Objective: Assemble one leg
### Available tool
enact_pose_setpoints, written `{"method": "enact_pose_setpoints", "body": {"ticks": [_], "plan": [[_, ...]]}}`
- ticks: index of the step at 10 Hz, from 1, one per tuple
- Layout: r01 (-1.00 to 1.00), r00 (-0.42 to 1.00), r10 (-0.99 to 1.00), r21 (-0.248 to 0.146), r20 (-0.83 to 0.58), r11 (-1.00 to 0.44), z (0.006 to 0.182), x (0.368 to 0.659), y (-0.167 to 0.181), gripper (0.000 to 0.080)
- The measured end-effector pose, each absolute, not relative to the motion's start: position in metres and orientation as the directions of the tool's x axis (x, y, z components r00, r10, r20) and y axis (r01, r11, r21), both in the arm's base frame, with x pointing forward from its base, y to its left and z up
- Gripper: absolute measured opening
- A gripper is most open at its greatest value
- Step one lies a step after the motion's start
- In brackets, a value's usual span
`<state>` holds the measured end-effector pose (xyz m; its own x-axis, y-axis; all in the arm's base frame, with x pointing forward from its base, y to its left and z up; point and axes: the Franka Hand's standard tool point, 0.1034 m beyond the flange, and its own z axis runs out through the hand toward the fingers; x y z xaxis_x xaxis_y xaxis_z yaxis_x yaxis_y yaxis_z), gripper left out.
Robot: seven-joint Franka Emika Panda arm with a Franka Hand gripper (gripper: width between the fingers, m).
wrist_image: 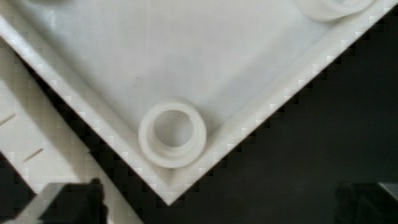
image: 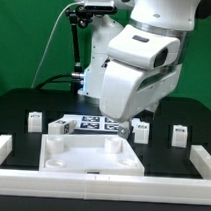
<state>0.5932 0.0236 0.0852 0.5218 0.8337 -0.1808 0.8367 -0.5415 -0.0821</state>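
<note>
Legs sit loose on the black tabletop, none of them gripped. One leg stands toward the exterior view's left. A second leg stands just beside the far right corner of the large white panel, and a third leg is further to the exterior view's right. Each shows a black-and-white tag. Another small tagged piece lies tilted near the panel's far left corner; whether it is a leg too is hard to tell. The marker board lies behind the panel, partly hidden by the bulky white arm, which hangs low over that area. A white rail borders the working area.

In the wrist view the jaws are spread wide, one dark fingertip at each lower corner of the picture and nothing pinched between them. Below them lies a pointed corner of the panel with a round recess, and a second recess shows at the edge.
</note>
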Motion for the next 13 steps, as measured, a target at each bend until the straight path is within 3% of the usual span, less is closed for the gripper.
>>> {"method": "enact_pose_setpoints", "body": {"ticks": [9,11,13], "plan": [[0.836,0.522,0.833,-0.084,-0.181,-0.542,0.085,0.593,0.024,0.065],[0.869,0.47,0.867,-0.087,-0.165,-0.488,0.091,0.594,0.019,0.065],[0.91,0.406,0.91,-0.056,-0.087,-0.412,0.082,0.578,0.0,0.065]]}}
